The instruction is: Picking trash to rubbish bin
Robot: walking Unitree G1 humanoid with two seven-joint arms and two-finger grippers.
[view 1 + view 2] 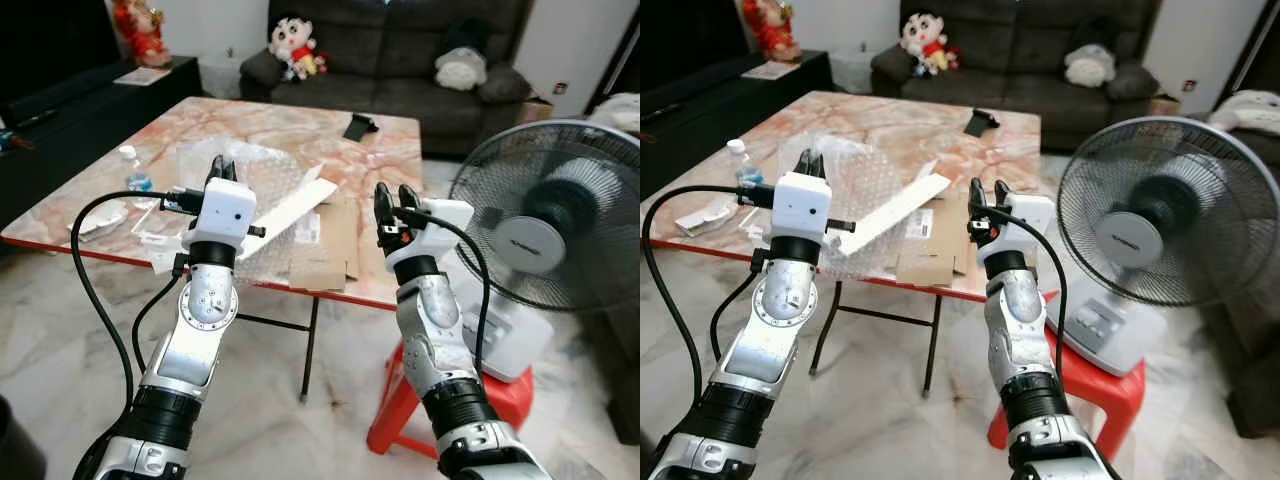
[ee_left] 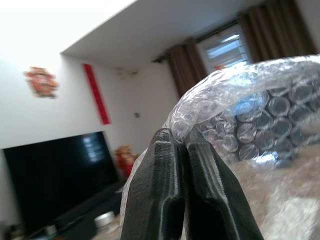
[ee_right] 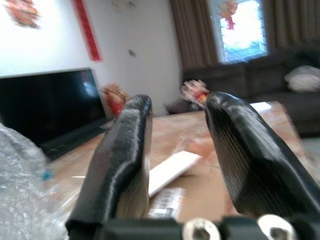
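While raised over the tabletop (image 1: pixel 262 122), left hand (image 1: pixel 221 169) closed on bubble wrap (image 1: pixel 262 168), right hand (image 1: pixel 396 197) open, above cardboard (image 1: pixel 328 243).

A big pink marble table (image 1: pixel 250 125) fills the upper left. On it lie flat cardboard (image 1: pixel 325 250), a white strip (image 1: pixel 295 203), a small bottle (image 1: pixel 135 170), papers (image 1: pixel 100 218) at its left edge, and a black thing (image 1: pixel 360 126) at the far side.

Left claw (image 1: pixel 221 170) raised over the table (image 1: pixel 250 125) edge, its fingers closed on the bubble wrap (image 1: pixel 262 195). Right claw (image 1: pixel 397 197) slightly parted, beside flattened cardboard (image 1: pixel 325 250). A fan (image 1: pixel 555 215) stands right of it.
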